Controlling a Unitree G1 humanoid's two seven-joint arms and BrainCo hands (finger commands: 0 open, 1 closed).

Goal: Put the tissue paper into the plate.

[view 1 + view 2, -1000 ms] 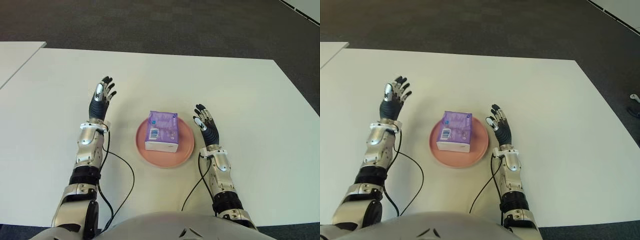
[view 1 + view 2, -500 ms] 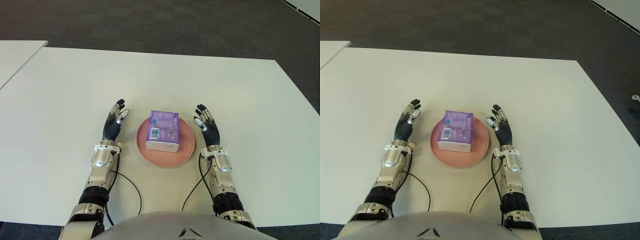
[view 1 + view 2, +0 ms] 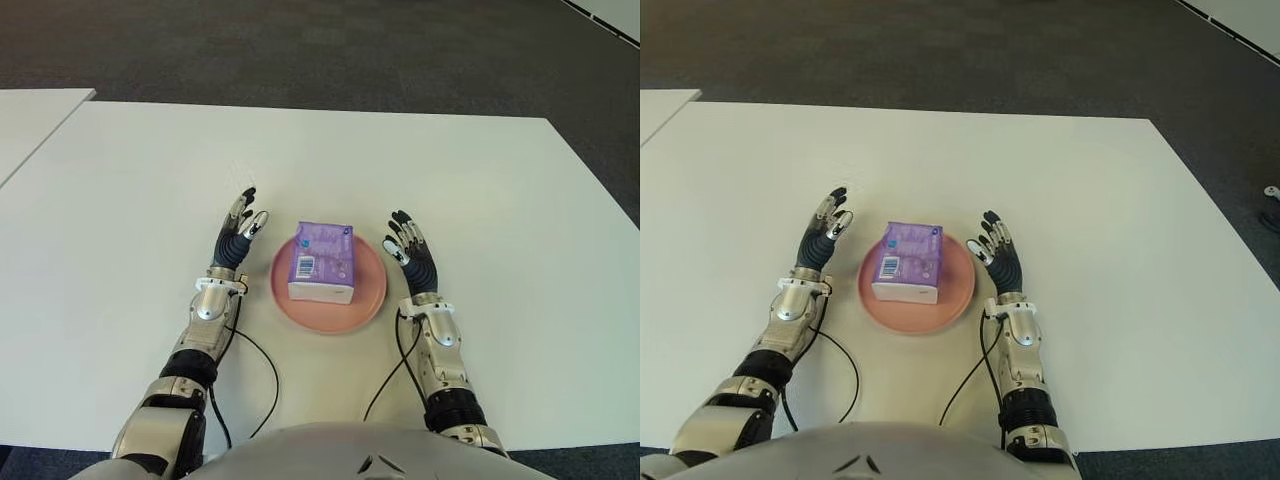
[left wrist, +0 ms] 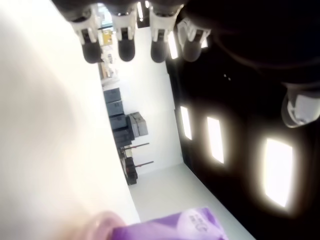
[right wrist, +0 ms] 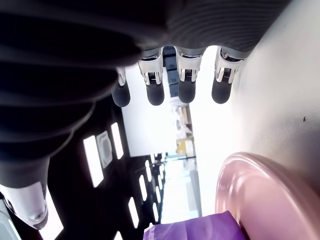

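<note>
A purple pack of tissue paper (image 3: 322, 262) lies inside the pink plate (image 3: 372, 298) near the table's front middle. My left hand (image 3: 240, 228) stands open just left of the plate, fingers straight and pointing away from me, holding nothing. On the plate's right side my right hand (image 3: 409, 248) is open too, fingers extended and apart from the pack. The left wrist view shows the pack's purple corner (image 4: 175, 227); the plate's rim (image 5: 260, 185) shows beyond the fingers (image 5: 186, 80) in the right wrist view.
The white table (image 3: 480, 180) spreads wide around the plate. Black cables (image 3: 262, 365) run from both wrists back toward my body. A second white table (image 3: 30, 110) stands at the far left, and dark carpet (image 3: 300, 50) lies beyond the far edge.
My left hand has drawn in from farther out on the left to close beside the plate. The right hand, pack and plate have stayed put.
</note>
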